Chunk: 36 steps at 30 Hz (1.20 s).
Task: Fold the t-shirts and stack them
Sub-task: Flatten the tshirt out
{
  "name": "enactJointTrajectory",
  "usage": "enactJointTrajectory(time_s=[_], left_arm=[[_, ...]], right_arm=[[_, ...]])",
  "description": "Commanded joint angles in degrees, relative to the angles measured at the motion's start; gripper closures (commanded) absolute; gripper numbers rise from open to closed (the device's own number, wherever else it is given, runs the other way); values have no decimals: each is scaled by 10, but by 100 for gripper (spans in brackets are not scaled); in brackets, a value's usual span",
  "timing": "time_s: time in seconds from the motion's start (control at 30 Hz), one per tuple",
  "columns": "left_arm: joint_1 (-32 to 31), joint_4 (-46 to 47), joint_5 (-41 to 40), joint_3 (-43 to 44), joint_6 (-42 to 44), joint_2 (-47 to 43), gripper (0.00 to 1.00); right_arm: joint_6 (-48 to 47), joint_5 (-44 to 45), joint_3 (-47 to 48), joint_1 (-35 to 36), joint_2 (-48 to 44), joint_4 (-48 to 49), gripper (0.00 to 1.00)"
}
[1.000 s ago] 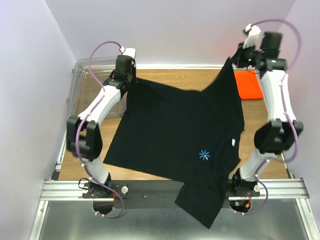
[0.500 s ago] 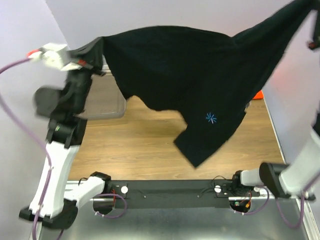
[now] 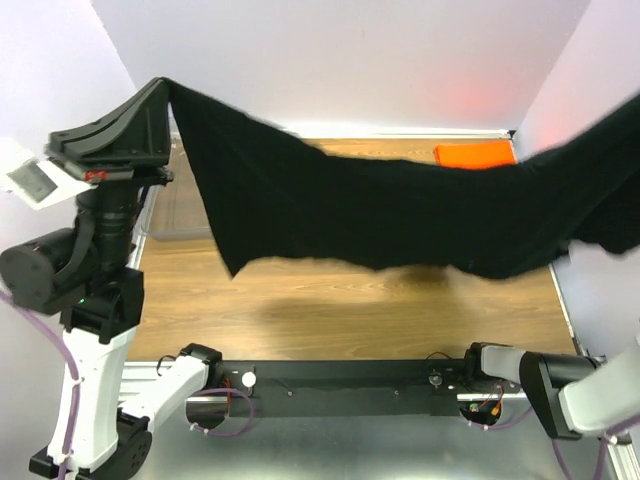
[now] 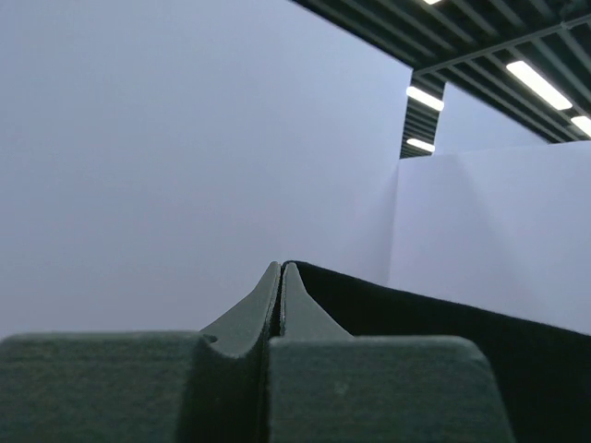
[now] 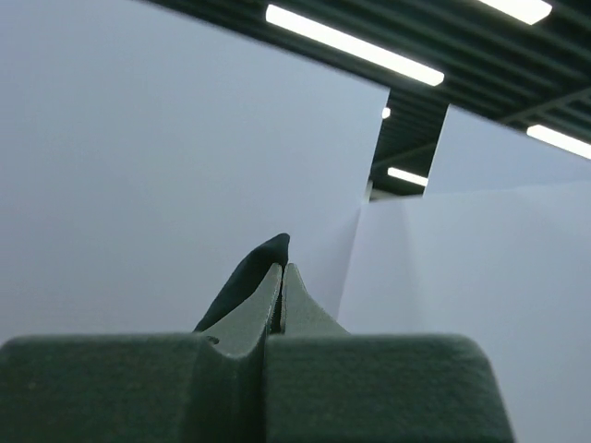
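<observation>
Pinching one corner w/ the left gripper, we hang the black shirt spread above the table, prob. to flatten it for folding; orange shirt lies far right; right gripper clamps the other end.

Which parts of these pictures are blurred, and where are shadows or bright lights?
Top external view: the black t-shirt is motion-smeared toward its right end and throws a soft shadow on the table. Left wrist view: the left gripper is dark and unsharp. Right wrist view: ceiling lights glare.
</observation>
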Motion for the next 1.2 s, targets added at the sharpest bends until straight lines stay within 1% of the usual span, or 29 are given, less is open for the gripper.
enactJointTrajectory(time_s=[0.0,0.03,0.13,0.17,0.2,0.23,0.27,0.3,0.33,0.4,0.43,0.47,0.57,0.6,0.63,0.67,0.7,0.83,0.9,1.03,1.17], left_arm=[[-4,-15,-59,-45,16,26,100],[-4,-19,-100,-66,32,40,100],[-4,-30,-138,-103,47,72,100],[-3,-35,-142,-113,49,102,100],[-4,-36,-148,-131,49,119,100],[-3,-36,-157,-142,50,155,100],[-3,-36,-165,-150,49,174,100],[-3,-35,-174,-168,48,213,100],[-2,-30,-182,-177,48,233,100],[-2,-30,-198,-181,50,276,100],[-1,-30,-206,-179,53,320,100],[-1,-35,-227,-172,61,343,100],[1,-58,-261,-122,77,438,100],[1,-79,-268,-86,80,462,100],[1,-90,-270,-68,82,507,100],[1,-101,-271,-49,84,529,100],[1,-122,-270,-12,85,570,100],[2,-177,-273,78,86,655,100],[2,-191,-282,110,87,686,100],[10,-210,-301,153,90,714,100],[17,-212,-287,179,97,735,100]], right_arm=[[-28,40,-63,3,54,1,99],[-29,42,-74,3,65,1,100],[-29,37,-140,3,109,4,99],[-26,31,-167,3,127,11,99],[-20,20,-221,3,134,17,99],[-16,12,-254,3,140,23,99],[-12,3,-285,3,146,30,99],[-1,-12,-356,3,153,52,99],[0,-22,-390,3,156,66,99],[13,-31,-456,3,164,112,99],[14,-39,-483,3,176,126,99],[17,-41,-531,3,187,148,99],[27,-46,-588,5,232,182,99],[30,-47,-595,4,245,187,100],[27,-46,-603,6,259,193,99],[26,-43,-608,7,283,199,99],[26,-42,-614,7,297,210,99],[26,-33,-606,8,346,229,99],[27,-40,-590,8,370,231,99],[41,-60,-562,8,399,232,99],[56,-64,-525,8,407,231,99]])
